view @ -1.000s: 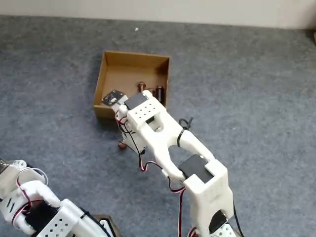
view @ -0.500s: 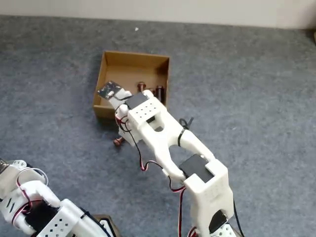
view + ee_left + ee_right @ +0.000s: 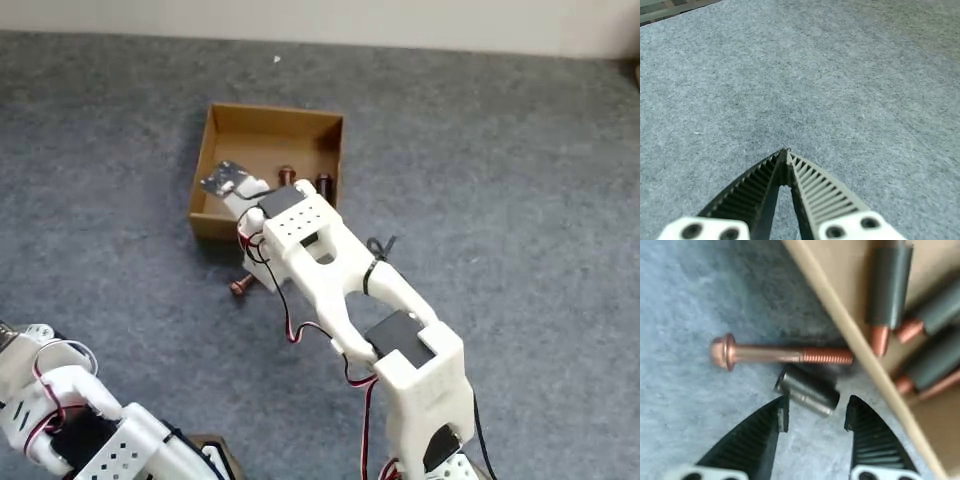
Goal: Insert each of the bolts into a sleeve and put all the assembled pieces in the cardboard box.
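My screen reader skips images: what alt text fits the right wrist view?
The open right gripper hovers over a loose dark sleeve on grey carpet, beside a bare copper bolt; assembled pieces lie inside the cardboard box.

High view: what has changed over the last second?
The right arm swung its wrist slightly farther over the box, and the bolt beside it shifted a little the same way. The left arm, the box and the pieces inside stayed put.
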`<state>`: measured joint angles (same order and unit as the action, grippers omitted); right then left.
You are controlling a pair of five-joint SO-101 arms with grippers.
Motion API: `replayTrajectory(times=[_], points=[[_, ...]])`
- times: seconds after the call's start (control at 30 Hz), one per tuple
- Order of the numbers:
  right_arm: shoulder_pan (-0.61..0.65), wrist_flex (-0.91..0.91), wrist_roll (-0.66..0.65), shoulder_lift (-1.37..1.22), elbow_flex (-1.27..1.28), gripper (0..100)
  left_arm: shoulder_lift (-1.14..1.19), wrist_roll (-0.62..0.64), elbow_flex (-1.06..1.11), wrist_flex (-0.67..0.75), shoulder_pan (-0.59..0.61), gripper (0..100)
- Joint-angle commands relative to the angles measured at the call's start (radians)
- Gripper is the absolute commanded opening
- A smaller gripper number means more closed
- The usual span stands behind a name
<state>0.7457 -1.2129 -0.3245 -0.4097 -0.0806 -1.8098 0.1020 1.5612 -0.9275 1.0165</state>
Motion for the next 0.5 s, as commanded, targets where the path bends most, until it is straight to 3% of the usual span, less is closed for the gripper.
replayTrajectory(times=[0.0,0.23,0.47], points=[[0.016,0.082,-0.055,0.051,0.027,17.8,-0.004,-0.015,-0.008,0.031,0.008,1],[0.021,0.094,-0.055,-0.024,0.065,17.7,-0.004,-0.017,-0.001,0.032,0.01,1],[0.019,-0.07,-0.055,-0.024,0.061,17.7,-0.004,-0.017,0.022,0.075,0.012,1]])
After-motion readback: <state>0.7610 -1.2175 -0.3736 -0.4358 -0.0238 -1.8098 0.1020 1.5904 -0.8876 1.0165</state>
